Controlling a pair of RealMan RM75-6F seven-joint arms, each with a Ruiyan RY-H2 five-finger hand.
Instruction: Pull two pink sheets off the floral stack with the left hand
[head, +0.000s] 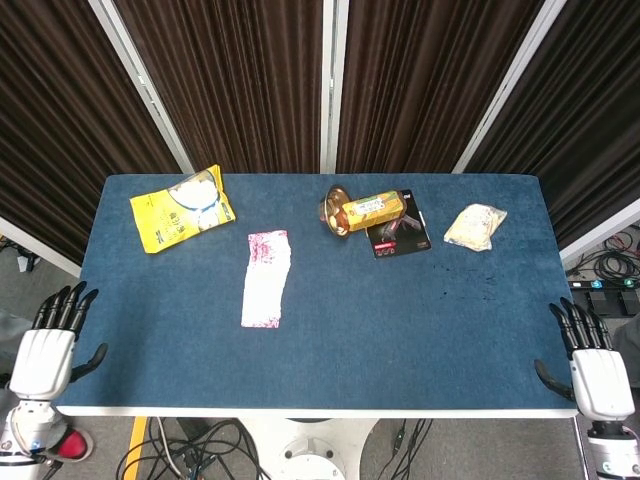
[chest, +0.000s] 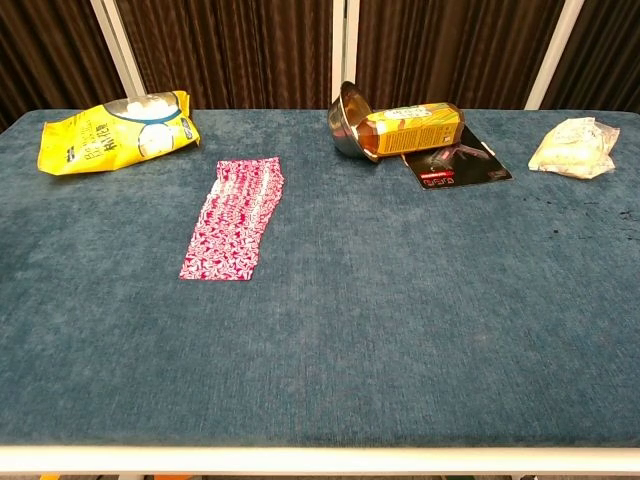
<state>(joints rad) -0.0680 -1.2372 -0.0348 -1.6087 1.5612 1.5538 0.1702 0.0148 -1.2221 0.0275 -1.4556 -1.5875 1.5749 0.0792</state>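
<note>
The floral stack of pink sheets (head: 266, 277) lies flat on the blue table, left of centre, and shows in the chest view as a long pink-patterned strip (chest: 236, 216). My left hand (head: 50, 345) hangs off the table's front left corner with fingers spread, holding nothing, far from the stack. My right hand (head: 594, 364) hangs off the front right corner, fingers spread and empty. Neither hand shows in the chest view.
A yellow snack bag (head: 182, 208) lies at the back left. A tipped metal bowl (head: 333, 209) with a yellow box (head: 375, 210) sits at the back centre on a black packet (head: 398, 236). A clear wrapped packet (head: 475, 226) lies at the back right.
</note>
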